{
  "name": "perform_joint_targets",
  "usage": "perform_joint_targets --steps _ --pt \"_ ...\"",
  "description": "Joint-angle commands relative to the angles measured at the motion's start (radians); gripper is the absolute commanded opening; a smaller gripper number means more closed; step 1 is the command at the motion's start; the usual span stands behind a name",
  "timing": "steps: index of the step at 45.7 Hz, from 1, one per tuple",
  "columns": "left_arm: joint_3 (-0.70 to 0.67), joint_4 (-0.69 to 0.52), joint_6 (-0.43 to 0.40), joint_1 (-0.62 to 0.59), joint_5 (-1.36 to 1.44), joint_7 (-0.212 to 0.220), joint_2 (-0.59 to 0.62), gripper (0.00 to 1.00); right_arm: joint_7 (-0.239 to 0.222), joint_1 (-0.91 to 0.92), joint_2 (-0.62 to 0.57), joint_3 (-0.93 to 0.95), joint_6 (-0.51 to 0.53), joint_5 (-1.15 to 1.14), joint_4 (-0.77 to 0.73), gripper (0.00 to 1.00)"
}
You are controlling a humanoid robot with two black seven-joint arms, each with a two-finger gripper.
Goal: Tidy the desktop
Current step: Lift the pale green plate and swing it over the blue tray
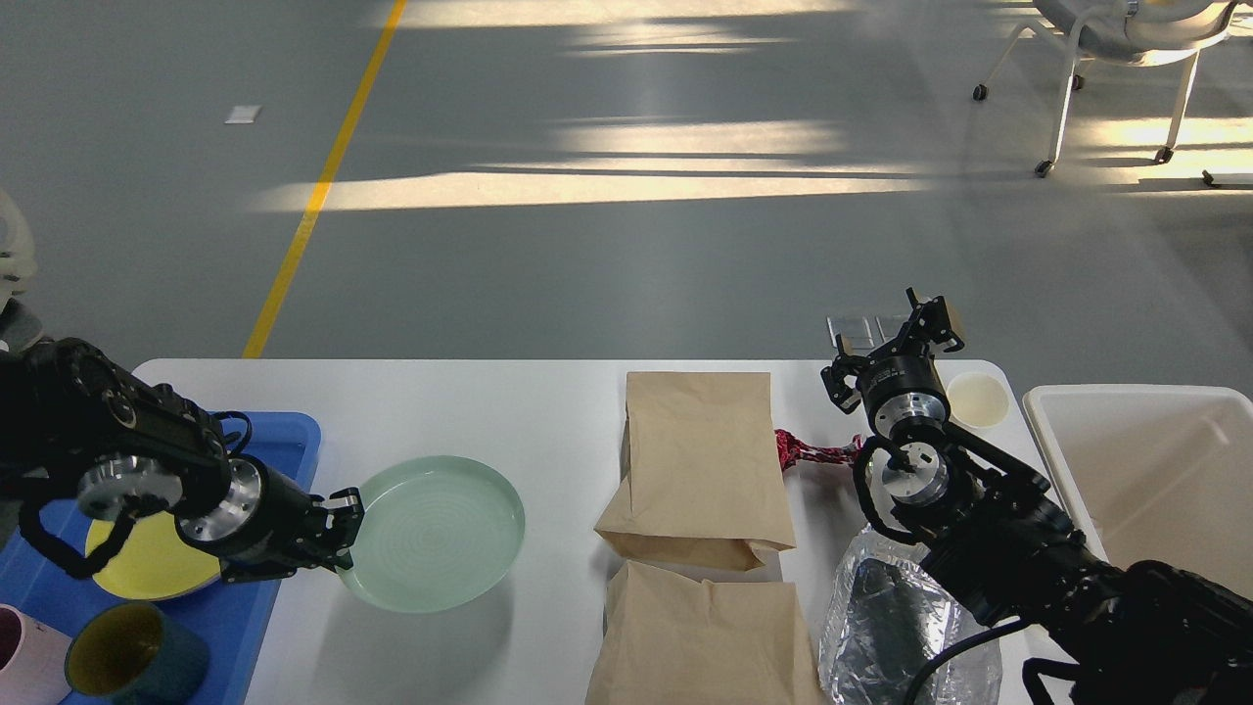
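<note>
A: Tabletop clutter first: why is the green plate tilted, just right of the blue tray?

B: Left tool pinches its near rim, lifting it clear, likely bound for that tray.

A: And the right tool?

B: Raised beyond the tray-side paper bags; its fingers are spread wide.

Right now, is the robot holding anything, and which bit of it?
Yes. The left pincer grips the pale green plate by its left rim, lifted off the desktop. The right pincer holds nothing.
</note>
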Motion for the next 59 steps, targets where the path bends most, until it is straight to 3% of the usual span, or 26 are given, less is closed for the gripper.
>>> perform_joint_targets --steps 1,14,24,37,47,59 --pt "0.028 0.000 -0.227 -0.146 0.070 -0.002 0.022 0.00 0.000 0.000 0.000 0.000 0.000 0.000 0.000 1.00" --pt "0.030 0.002 -0.552 -0.499 0.191 0.011 0.020 0.00 0.000 0.000 0.000 0.000 0.000 0.001 0.000 1.00" --pt "0.013 0.002 -0.561 -0.791 0.263 0.014 0.022 0.00 0.000 0.000 0.000 0.000 0.000 0.000 0.000 1.00" --pt "-0.058 0.002 -0.561 -1.068 0.262 0.009 0.026 0.00 0.000 0.000 0.000 0.000 0.000 0.000 0.001 1.00" --pt "-0.072 0.002 -0.561 -1.113 0.262 0.014 0.037 0.00 0.000 0.000 0.000 0.000 0.000 0.001 0.000 1.00" --pt "0.076 0.011 -0.561 -0.935 0.279 0.017 0.077 0.00 0.000 0.000 0.000 0.000 0.000 0.000 0.001 1.00"
